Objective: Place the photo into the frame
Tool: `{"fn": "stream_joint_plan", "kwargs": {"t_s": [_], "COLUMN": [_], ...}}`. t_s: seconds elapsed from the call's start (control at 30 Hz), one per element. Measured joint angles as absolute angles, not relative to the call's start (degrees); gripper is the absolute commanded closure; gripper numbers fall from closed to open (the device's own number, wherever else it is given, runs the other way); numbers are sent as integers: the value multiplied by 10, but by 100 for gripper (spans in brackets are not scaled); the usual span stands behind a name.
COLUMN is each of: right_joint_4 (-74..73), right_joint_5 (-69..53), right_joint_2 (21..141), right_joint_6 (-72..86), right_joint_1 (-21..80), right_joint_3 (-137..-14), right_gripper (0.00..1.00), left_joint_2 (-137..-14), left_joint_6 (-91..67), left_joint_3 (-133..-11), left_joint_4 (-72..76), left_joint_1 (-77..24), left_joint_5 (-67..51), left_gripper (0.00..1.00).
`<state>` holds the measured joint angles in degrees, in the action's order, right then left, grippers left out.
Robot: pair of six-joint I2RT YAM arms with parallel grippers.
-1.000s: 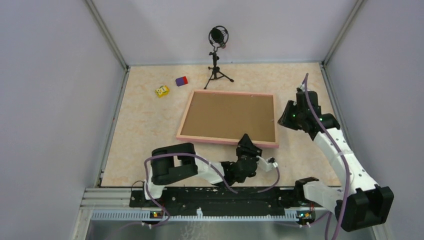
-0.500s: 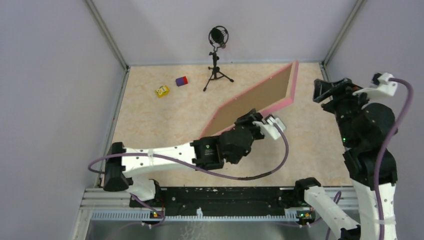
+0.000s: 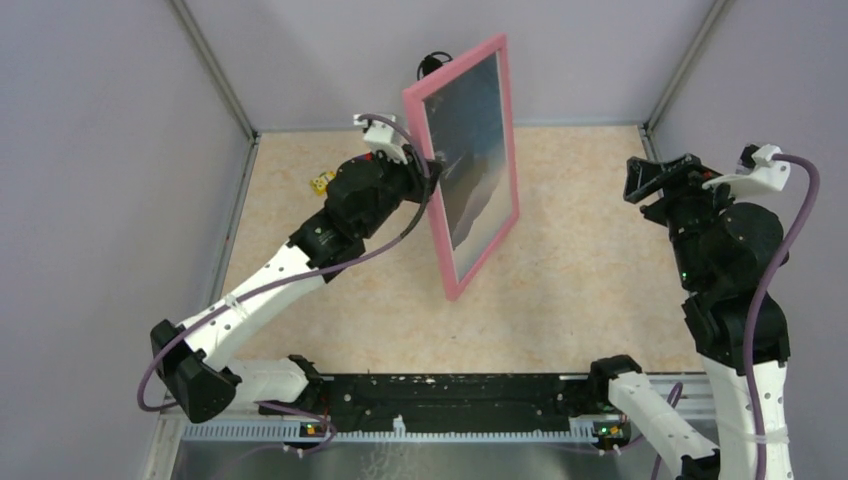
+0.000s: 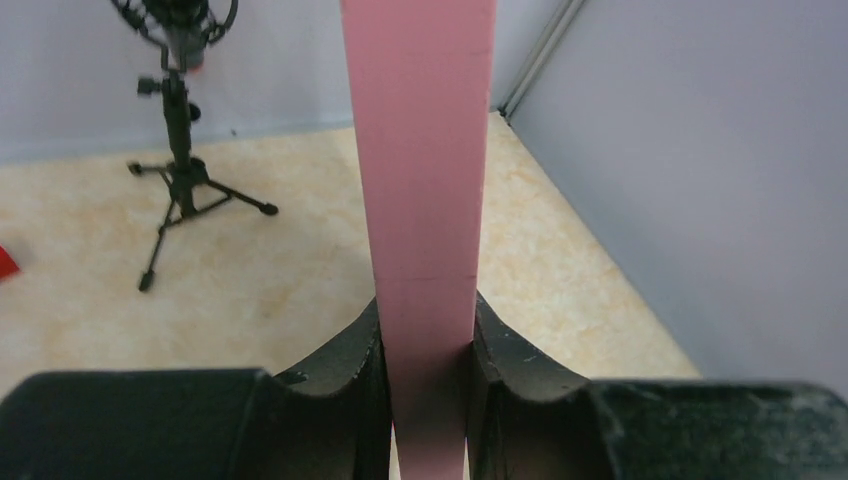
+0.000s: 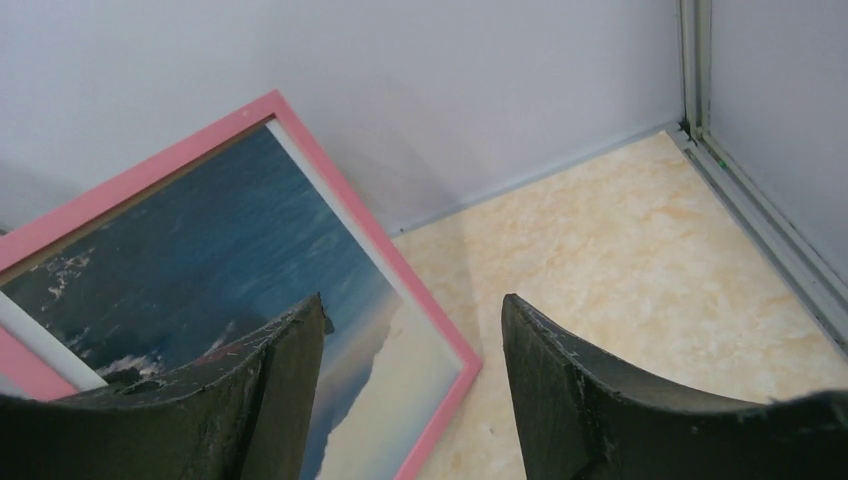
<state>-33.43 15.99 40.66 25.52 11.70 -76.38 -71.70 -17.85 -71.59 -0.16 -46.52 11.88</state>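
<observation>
We see our left claw [image 4: 425, 345] clenched on the edge of the thin pink wooden rectangular frame [image 3: 453, 285], holding it upright over the beige table [image 3: 580, 270] with the blue sea-and-cliff paper photo [image 3: 475, 170] inside, while our right claw [image 5: 412, 320] gapes, empty.

Upright frame [image 3: 470, 165], clamped in left gripper [image 3: 425, 165], walls off mid-table. Tabletop [image 3: 580, 270] right of it is open up to right gripper [image 3: 655, 180], jaws apart. Mic tripod [image 4: 180, 190] stands behind frame at back wall. Left arm [image 3: 270, 285] spans left side.
</observation>
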Motion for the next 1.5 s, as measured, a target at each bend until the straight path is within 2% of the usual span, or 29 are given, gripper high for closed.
{"fn": "stream_joint_plan", "kwargs": {"t_s": [0.2,0.43,0.63,0.83,1.03,1.5], "right_joint_4": [-335,-338,-340,-343,-356,-360], "right_joint_5": [151,140,136,134,132,121], "right_joint_2": [414,428,427,423,416,409], "right_joint_6": [258,261,261,259,251,236], "right_joint_1": [117,117,117,117,117,117], "right_joint_3": [-738,-720,-713,-712,-713,-713], "right_gripper": [36,35,35,35,35,34], "left_joint_2": [-708,-728,-827,-969,-1140,-1336], "left_joint_6": [-331,-474,-538,-586,-635,-726], "left_joint_3": [-645,-555,-555,-630,-797,-918], "left_joint_4": [37,127,201,253,246,235], "left_joint_1": [-386,-389,-394,-395,-394,-402], "left_joint_5": [17,-94,-166,-200,-262,-357], "left_gripper": [100,100,100,100,100,100]}}
